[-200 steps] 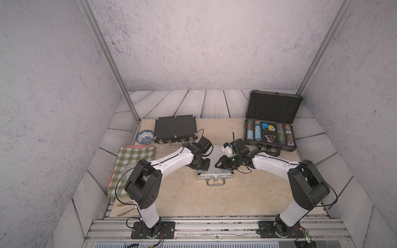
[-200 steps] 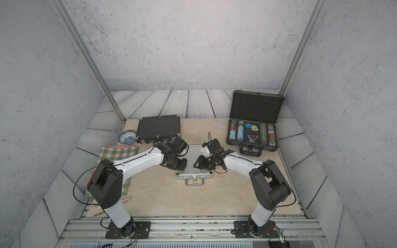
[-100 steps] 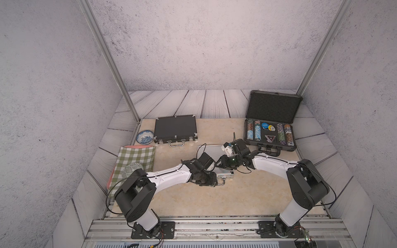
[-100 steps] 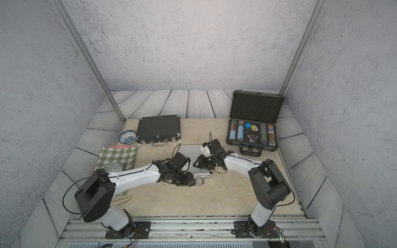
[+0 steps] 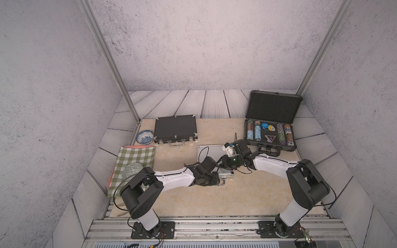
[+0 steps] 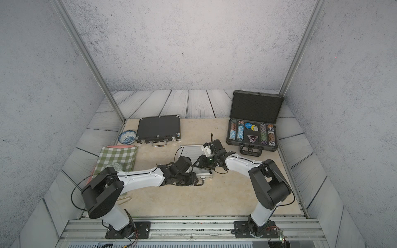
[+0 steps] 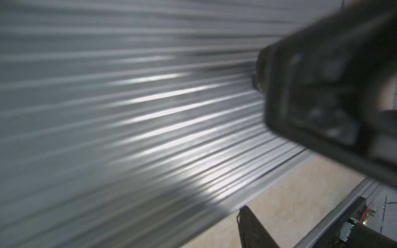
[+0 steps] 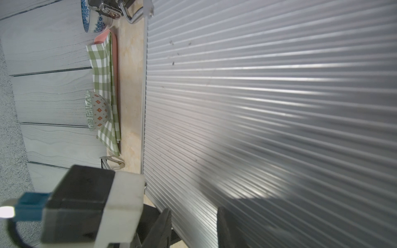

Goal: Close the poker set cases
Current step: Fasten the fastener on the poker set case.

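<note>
- Silver case [image 5: 209,150], lid down, sits under my grippers; dark-grey case [image 5: 271,106], behind its right side, stands open.
- My right gripper [image 8: 193,209] is spread over its lid; my left gripper [image 5: 214,181], at its front edge: I cannot tell.
- Unlatched, it may spring open once I lift off.

No lettering can be read anywhere. The round buttons [image 5: 265,125] in the far-right dark-grey case [image 5: 272,107] carry marks too small to read.
</note>
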Motion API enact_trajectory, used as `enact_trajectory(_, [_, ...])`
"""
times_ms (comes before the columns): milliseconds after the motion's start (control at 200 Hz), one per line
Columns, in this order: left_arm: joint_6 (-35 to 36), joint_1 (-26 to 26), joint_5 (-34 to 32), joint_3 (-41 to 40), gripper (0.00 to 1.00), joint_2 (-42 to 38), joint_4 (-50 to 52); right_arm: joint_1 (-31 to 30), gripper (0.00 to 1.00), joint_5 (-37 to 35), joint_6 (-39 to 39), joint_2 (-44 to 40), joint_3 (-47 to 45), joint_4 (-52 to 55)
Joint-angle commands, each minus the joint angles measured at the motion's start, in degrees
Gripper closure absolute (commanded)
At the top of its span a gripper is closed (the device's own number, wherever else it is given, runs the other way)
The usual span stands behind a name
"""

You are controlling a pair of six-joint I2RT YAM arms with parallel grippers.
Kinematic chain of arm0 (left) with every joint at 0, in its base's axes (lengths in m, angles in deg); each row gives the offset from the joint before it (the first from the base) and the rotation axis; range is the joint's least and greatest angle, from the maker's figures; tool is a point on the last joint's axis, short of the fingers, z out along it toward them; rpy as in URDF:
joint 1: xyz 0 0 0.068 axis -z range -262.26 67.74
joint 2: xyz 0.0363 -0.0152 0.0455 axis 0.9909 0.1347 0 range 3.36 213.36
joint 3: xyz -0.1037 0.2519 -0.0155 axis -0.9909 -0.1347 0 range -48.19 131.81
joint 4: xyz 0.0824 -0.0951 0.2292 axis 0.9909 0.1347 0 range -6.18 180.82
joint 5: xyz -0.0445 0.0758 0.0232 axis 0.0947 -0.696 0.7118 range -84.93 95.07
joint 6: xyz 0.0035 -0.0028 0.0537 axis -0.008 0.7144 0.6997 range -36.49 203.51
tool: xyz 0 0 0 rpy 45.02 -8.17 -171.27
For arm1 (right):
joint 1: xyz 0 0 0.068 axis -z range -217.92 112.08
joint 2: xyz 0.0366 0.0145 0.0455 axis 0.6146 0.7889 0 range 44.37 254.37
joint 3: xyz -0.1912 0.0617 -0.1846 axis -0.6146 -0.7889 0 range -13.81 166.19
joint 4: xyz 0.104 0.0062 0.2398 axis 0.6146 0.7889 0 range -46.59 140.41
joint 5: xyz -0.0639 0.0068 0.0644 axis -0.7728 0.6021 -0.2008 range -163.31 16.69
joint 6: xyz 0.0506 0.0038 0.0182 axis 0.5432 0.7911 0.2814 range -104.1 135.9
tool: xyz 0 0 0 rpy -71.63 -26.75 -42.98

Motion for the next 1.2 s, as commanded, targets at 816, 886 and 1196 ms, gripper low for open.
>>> enact_trajectory(816, [-14.0,1.4,1.0,-7.9,0.49,1.2,-22.4,1.0,0.62,-7.0,0.2,1.6,-3.3,9.5])
enact_trajectory(886, [-14.8,1.5,0.4,-8.3,0.49,-0.2,-22.4,1.0,0.62,-7.1,0.1,1.5,-3.6,9.4])
enact_trajectory(1196, [-16.0,1.5,-2.6,-9.0,0.49,-3.1,-21.7,1.0,0.63,-6.9,0.4,1.8,-4.4,8.4])
